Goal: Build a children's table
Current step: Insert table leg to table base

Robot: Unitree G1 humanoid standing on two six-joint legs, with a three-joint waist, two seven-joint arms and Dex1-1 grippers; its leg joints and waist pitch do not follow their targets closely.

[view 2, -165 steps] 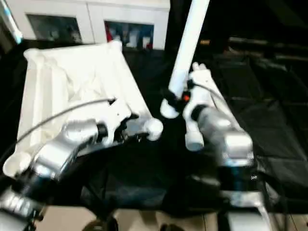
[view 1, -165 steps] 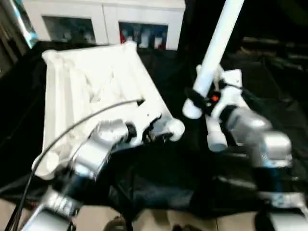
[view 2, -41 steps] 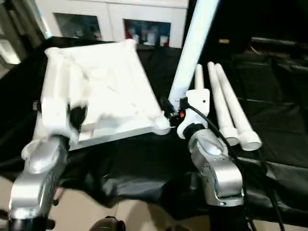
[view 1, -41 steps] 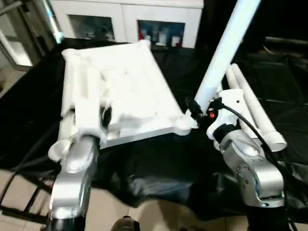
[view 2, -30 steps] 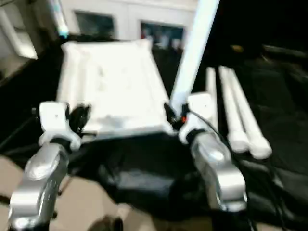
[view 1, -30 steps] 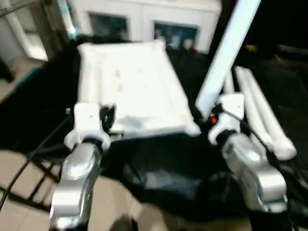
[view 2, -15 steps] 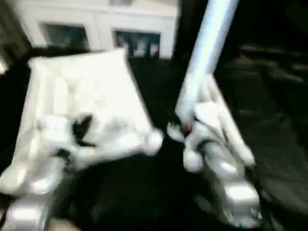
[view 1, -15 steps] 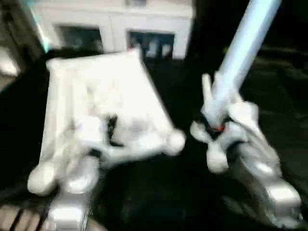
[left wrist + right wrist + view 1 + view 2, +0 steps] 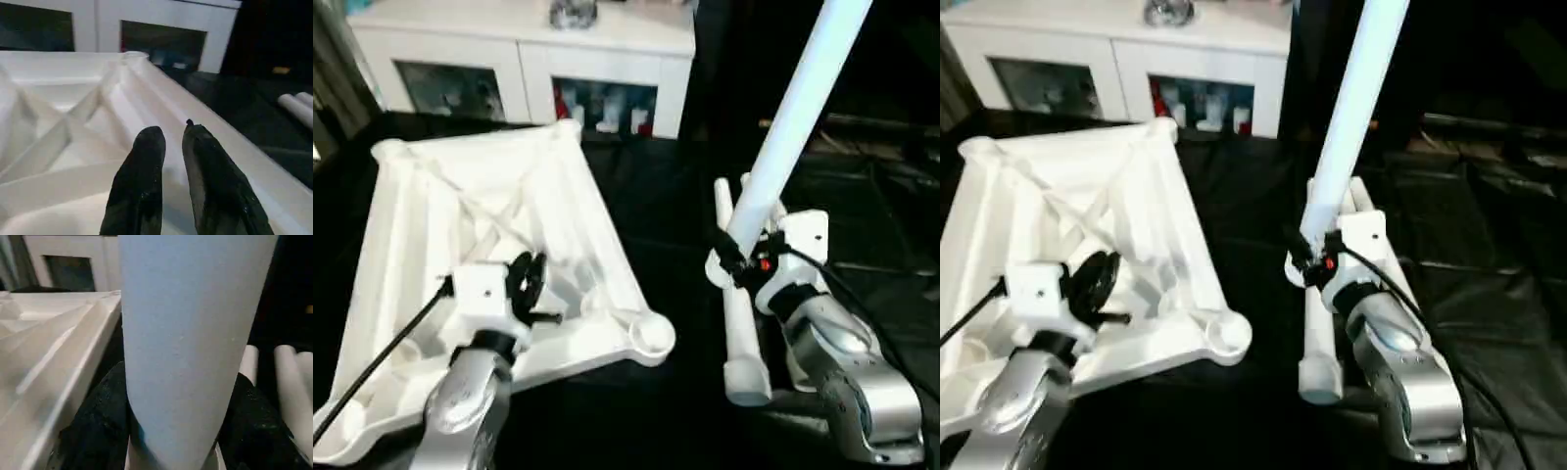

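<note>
Looks like a lab or demo room: black-draped work table (image 9: 656, 206) under the grippers, white low cabinet with glass-fronted compartments (image 9: 524, 69) beyond them against the wall.

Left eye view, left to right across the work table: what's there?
Tabletop, underside up → left gripper over its near part → near-right corner socket → leg held tilted in right gripper.

I see an open strip of black cloth (image 9: 680, 245) between the tabletop (image 9: 431, 225) and my held leg (image 9: 793, 127), wide enough to pass through. Spare legs (image 9: 739, 323) lie just right of that strip. My left gripper (image 9: 172, 134) hangs over ribs, which crowd any descent there.
</note>
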